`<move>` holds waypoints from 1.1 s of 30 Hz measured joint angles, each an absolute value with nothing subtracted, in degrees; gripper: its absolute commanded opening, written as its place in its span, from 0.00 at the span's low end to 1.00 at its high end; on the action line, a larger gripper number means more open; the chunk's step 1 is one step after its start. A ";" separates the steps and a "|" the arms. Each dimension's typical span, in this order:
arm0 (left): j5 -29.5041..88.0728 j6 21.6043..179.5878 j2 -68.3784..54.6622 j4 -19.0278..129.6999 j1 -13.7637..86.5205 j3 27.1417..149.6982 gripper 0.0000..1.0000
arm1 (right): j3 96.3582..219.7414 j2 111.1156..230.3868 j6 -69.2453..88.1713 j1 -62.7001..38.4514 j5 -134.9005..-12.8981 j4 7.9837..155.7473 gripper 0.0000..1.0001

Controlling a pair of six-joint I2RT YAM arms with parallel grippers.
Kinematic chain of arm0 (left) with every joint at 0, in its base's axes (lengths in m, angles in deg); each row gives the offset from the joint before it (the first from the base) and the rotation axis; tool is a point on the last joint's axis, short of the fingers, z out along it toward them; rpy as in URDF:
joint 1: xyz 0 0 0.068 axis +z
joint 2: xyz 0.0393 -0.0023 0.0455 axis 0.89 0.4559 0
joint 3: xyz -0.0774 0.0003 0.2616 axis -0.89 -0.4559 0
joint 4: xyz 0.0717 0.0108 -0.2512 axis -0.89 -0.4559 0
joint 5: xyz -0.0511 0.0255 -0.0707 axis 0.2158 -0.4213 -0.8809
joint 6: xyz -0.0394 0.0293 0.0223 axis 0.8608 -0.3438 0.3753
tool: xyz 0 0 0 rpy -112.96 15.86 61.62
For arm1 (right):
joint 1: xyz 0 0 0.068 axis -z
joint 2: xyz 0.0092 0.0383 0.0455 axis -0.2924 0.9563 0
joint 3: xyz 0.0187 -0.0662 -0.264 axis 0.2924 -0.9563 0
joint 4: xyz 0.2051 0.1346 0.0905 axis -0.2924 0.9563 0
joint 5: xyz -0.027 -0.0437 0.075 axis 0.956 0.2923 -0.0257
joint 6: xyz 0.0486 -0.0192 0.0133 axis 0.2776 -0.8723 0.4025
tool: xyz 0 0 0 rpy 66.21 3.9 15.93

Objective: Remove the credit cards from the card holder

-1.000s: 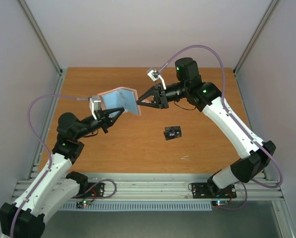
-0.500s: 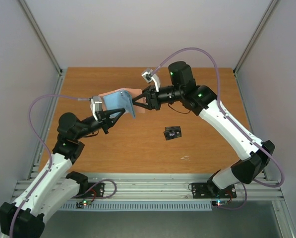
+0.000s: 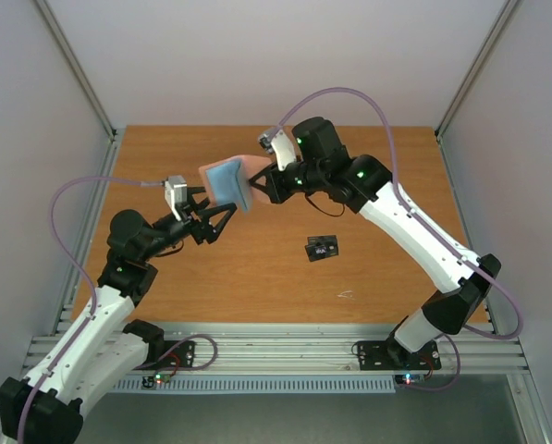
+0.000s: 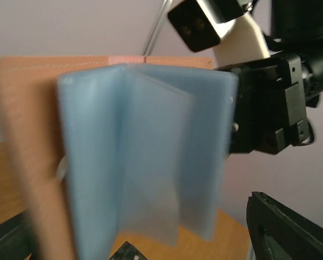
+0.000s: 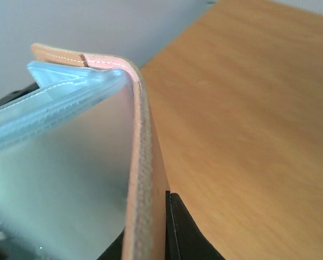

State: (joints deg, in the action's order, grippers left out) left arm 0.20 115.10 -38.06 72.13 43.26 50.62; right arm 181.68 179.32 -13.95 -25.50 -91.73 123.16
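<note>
Card holder (image 3: pixel 227 182) pinched by right gripper (image 3: pixel 254 190), black card (image 3: pixel 322 248), white marks unreadable

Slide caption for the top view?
Right gripper pinches card holder aloft, left gripper open nearby, black card on table.

The card holder (image 4: pixel 145 157) is blurred, its bottom cropped.

Left arm (image 3: pixel 91 324) and right arm (image 3: pixel 414 231) reach toward each other, left jaws spread wide, right jaws pinched tight.
</note>
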 measured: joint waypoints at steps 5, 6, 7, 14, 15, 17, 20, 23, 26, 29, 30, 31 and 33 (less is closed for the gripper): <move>5.32 115.58 -38.04 70.69 43.30 50.64 0.88 | 190.92 180.89 -14.61 -27.90 -70.73 134.15 0.01; 7.26 115.71 -38.04 69.81 43.28 50.64 0.88 | 192.15 181.07 -15.04 -28.60 -67.73 135.66 0.01; 9.25 116.11 -37.99 68.74 43.30 50.64 0.88 | 192.87 181.09 -15.53 -29.15 -65.48 136.86 0.01; 11.57 117.92 -37.34 65.70 44.20 50.64 0.89 | 192.39 181.17 -18.67 -29.87 -63.95 139.86 0.01; 10.69 117.90 -37.34 65.75 44.20 50.64 0.88 | 192.32 181.15 -19.13 -29.87 -65.00 139.81 0.01; 9.73 117.86 -37.34 65.68 44.18 50.64 0.88 | 191.56 180.89 -20.33 -29.87 -68.78 138.83 0.01; 9.60 117.86 -37.34 65.68 44.22 50.64 0.89 | 188.52 179.80 -21.89 -29.17 -76.83 136.29 0.01; 7.94 117.29 -37.34 65.88 44.31 50.64 0.91 | 186.55 178.99 -22.02 -27.71 -84.13 134.37 0.01; 5.32 116.63 -37.36 65.99 44.33 50.64 0.91 | 185.85 178.73 -21.89 -26.29 -89.04 132.45 0.01; 5.54 116.89 -37.45 65.90 44.33 50.64 0.91 | 183.76 177.72 -21.84 -25.41 -94.40 129.67 0.01; 5.89 117.09 -37.47 65.90 44.49 50.64 0.91 | 182.86 177.24 -21.78 -25.19 -96.78 128.78 0.01; 6.34 117.29 -37.56 65.85 44.57 50.64 0.91 | 182.07 176.87 -21.71 -24.78 -99.30 127.92 0.01; 6.80 117.51 -37.69 65.88 44.62 50.64 0.91 | 180.85 176.21 -21.51 -24.19 -104.34 126.24 0.01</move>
